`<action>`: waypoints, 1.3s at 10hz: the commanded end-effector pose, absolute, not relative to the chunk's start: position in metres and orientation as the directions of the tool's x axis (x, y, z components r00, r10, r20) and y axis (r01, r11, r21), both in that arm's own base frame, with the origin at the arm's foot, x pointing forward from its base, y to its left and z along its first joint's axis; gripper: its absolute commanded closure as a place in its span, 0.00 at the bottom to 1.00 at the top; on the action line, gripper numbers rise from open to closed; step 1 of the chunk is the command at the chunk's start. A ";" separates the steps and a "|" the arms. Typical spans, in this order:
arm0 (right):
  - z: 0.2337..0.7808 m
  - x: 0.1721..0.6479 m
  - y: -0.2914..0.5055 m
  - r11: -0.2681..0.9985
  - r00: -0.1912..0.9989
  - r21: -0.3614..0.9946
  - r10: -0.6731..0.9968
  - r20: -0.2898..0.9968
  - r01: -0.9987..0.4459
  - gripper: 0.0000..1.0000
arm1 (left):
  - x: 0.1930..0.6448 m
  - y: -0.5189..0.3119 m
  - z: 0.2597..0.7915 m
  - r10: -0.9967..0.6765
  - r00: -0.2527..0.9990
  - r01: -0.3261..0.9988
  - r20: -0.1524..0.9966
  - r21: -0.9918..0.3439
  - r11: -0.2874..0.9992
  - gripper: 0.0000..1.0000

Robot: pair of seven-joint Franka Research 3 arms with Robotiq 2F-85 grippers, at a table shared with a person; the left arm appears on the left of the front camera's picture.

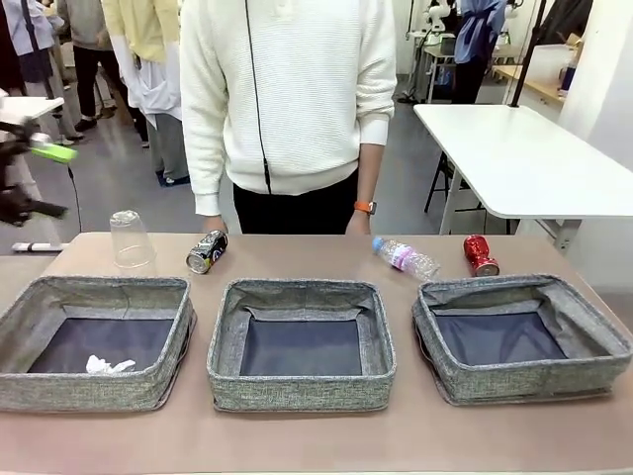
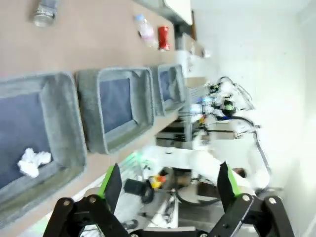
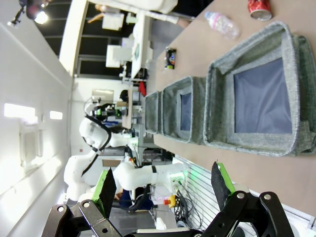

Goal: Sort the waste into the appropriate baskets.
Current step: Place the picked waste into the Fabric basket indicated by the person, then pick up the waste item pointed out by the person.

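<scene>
A crumpled white paper ball (image 1: 109,365) (image 2: 33,162) lies in the left basket (image 1: 89,391) (image 2: 64,123). The middle basket (image 1: 297,391) and the right basket (image 1: 534,381) (image 3: 247,143) hold nothing. Behind them on the table are an upturned clear cup (image 1: 131,239), a black-silver can (image 1: 207,251) (image 3: 171,58) on its side, a clear bottle (image 1: 406,257) (image 3: 222,23) lying down and a red can (image 1: 481,255) (image 2: 163,37). My left gripper (image 1: 47,180) (image 2: 168,190) hangs open, raised off the table's left edge. My right gripper (image 3: 163,187) is open, high over the near edge by the right basket.
A person in a white sweater (image 1: 287,89) stands at the far edge, hands (image 1: 213,226) low by the table. A white table (image 1: 524,158) stands at the back right. Bare tabletop (image 1: 316,435) runs in front of the baskets.
</scene>
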State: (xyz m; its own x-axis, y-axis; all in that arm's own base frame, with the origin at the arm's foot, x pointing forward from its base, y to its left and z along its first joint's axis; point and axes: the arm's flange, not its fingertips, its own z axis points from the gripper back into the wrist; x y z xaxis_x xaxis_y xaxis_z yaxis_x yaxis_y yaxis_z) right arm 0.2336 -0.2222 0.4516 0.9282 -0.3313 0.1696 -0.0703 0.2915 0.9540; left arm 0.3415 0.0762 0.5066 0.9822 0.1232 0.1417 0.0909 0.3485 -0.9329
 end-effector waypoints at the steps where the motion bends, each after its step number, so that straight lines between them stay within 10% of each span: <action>1: 0.453 0.235 -0.221 0.284 0.922 0.953 -0.333 0.197 -0.101 0.00 | 0.320 0.125 0.465 0.253 0.967 -0.053 0.027 -0.951 0.305 0.00; 13: 0.453 0.235 -0.221 0.284 0.922 0.953 -0.333 0.197 -0.101 0.00 | 0.307 0.142 0.460 0.259 0.965 -0.045 0.028 -0.961 0.272 0.00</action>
